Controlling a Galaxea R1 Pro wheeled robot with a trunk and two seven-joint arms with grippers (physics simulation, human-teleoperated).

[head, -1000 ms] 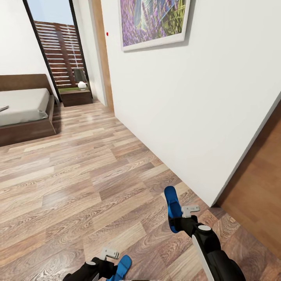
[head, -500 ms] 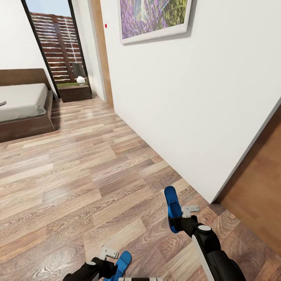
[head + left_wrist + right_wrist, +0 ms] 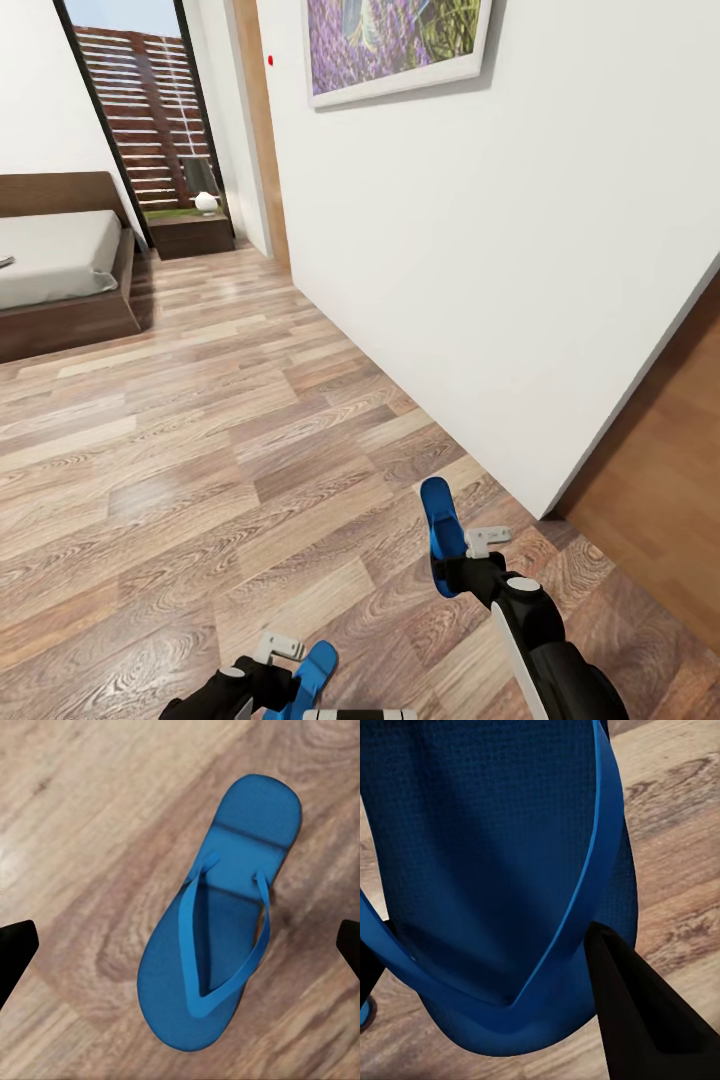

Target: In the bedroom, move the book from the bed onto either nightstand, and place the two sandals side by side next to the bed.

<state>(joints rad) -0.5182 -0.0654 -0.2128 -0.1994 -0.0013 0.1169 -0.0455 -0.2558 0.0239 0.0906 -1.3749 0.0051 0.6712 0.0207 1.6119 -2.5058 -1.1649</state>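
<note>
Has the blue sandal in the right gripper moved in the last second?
Yes: the sandal keeps its place against the right gripper; both moved along with the camera.

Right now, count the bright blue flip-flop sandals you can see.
2. One bright blue flip-flop sandal is clamped in the right gripper above the wood floor; the other is at the left gripper, whose grip I cannot confirm.

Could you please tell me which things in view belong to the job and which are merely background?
Job:
- left sandal, at the left gripper
- right sandal, in the right gripper
- bed
- nightstand

Background:
- lamp
- framed picture
</note>
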